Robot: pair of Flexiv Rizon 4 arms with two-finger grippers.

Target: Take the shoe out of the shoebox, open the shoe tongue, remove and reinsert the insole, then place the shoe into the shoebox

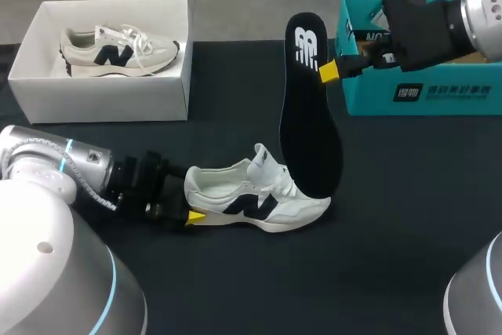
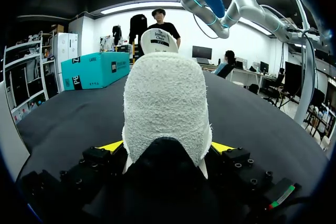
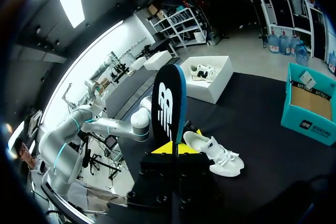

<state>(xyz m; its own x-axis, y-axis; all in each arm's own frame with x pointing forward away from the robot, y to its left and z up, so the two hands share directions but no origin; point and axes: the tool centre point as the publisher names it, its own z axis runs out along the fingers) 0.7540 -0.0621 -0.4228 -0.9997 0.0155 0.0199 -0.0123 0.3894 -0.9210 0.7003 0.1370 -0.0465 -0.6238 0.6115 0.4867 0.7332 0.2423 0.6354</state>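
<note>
Left hand (image 1: 192, 208) grips heel of shoe (image 1: 263, 203) on worktop (image 1: 408, 225); right hand (image 1: 323, 70) holds insole (image 1: 307, 123) upright, lower end beside the shoe.

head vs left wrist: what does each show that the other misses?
Head only: the second shoe lying in the shoebox, and the insole at full length in the right gripper. Left wrist only: the left gripper with a yellow tip on each side of the heel of the shoe. Both: that shoe, the teal box, and the right arm; the left wrist view catches just a sliver of the insole.
</note>
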